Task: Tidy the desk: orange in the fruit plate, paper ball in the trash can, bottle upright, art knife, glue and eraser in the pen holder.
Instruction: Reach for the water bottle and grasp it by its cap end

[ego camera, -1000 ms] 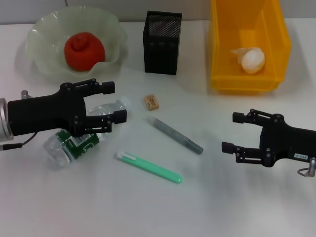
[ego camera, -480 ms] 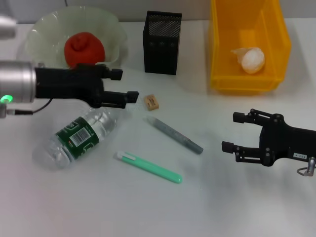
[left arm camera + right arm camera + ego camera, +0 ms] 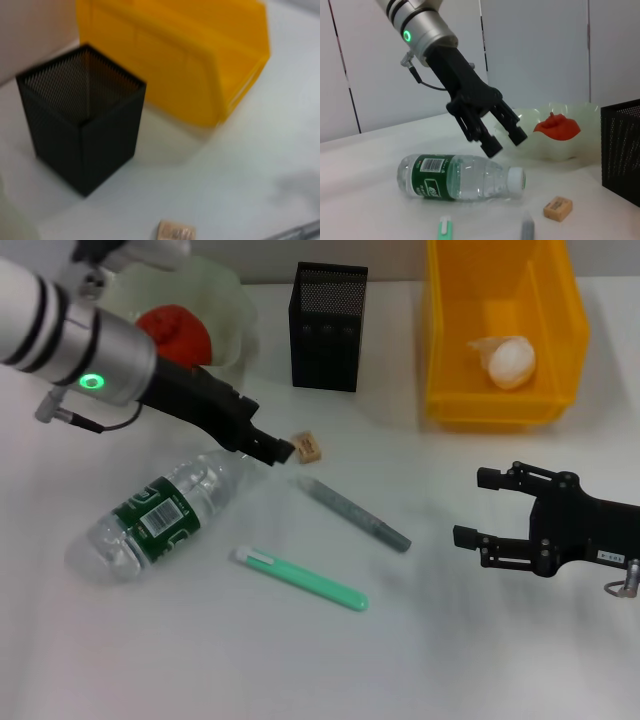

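Left gripper hangs tilted down above the desk, tips just over the cap end of the bottle and close beside the eraser. Right wrist view shows its fingers spread apart with nothing between them. Right gripper sits low at the right side of the desk, jaws wide, empty, idle.

Where things are: orange already in the fruit plate, paper ball already in the trash can. Bottle lies on its side, cap toward the eraser. Grey stick, probably the glue, and green art knife lie flat mid-desk. Pen holder stands behind them; nothing visible in it from the left wrist view.

Risks, as I judge them:
- Eraser is tiny and flat; open fingers coming down at an angle may push it away instead of pinching it.
- Bottle cap is right next to the fingertips; a brush could roll the bottle into the art knife or glue.
- Pen holder looks light; a clipped rim on drop-off could tip it.

Versus a second ago: left gripper was up over the bottle; now it is lowered, swung toward the eraser and pitched nose-down. Bottle has shifted slightly on the desk and is fully uncovered, not stood up. Right gripper unchanged. Eraser, glue, knife in the same spots.
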